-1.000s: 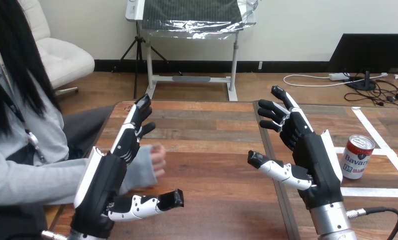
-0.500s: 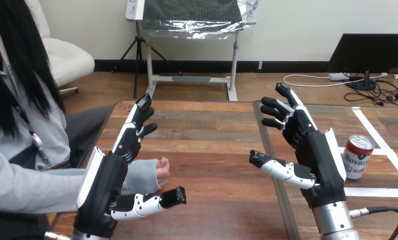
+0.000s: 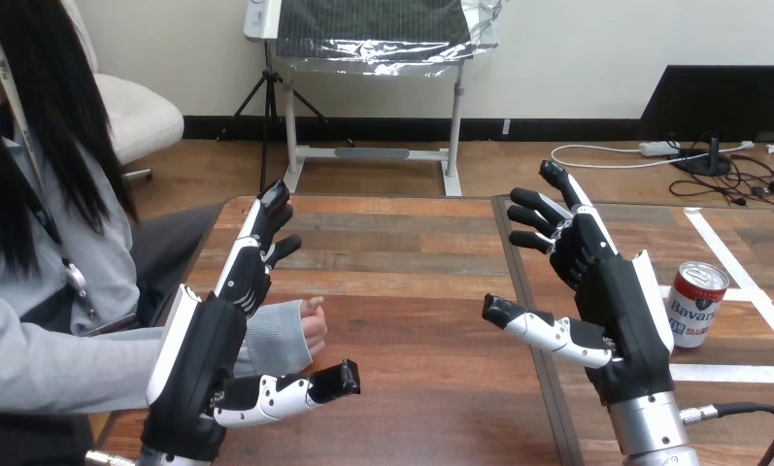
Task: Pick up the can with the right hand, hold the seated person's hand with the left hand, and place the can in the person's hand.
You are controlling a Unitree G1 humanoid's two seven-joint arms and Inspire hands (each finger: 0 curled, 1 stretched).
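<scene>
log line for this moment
left hand open, beside person's hand | right hand open, empty | can upright on table, not held

Bright, even light. Faint sheen on the far worktop [image 3: 392, 228], small glint on the can [image 3: 695, 303] top.

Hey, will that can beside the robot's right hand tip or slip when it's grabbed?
The can stands upright, taller than wide, so a sideways nudge could probably tip it, and it would then likely roll. Its smooth metal wall may be slippery and might dent under a hard squeeze.
</scene>
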